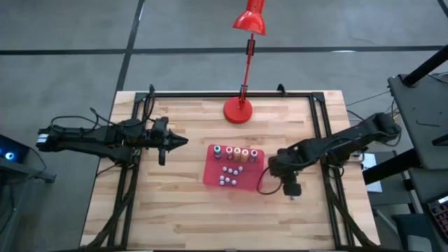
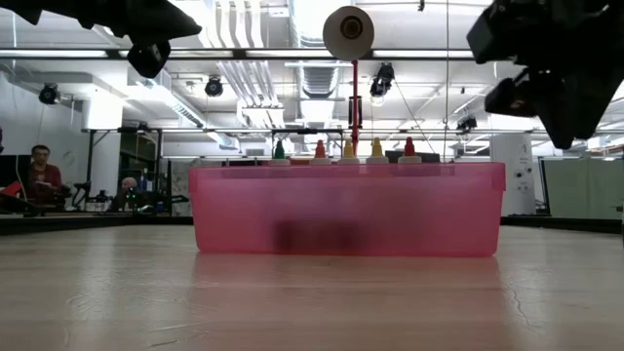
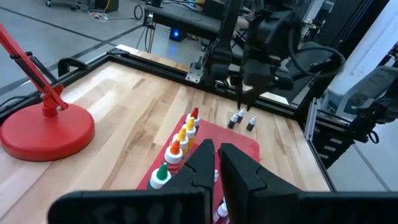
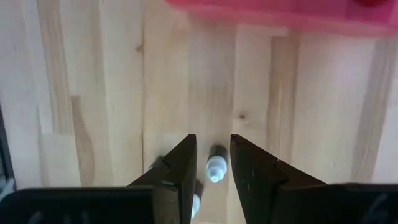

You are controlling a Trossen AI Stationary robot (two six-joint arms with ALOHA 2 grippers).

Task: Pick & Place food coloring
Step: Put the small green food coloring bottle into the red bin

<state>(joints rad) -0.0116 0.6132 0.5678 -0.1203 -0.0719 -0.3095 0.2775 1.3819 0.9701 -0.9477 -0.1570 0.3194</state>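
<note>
Wooden table (image 1: 175, 210): we are watching the right gripper (image 4: 210, 163) hovering over a small white-capped bottle (image 4: 215, 165) right of the red tray (image 1: 210, 175), jaws apart, for picking. Five food coloring bottles (image 1: 236, 152) are lining its far wall. Left gripper (image 1: 178, 141) is waiting clenched.

The left arm lies stretched out across the left side of the surface, its left gripper (image 1: 176, 141) closed, fingers pressed together, pointing toward the middle. The right arm reaches in from the right edge, elbow bent, wrist turned downward; the right gripper (image 1: 294, 189) points at the surface with its fingers (image 4: 176, 177) partly apart.
</note>
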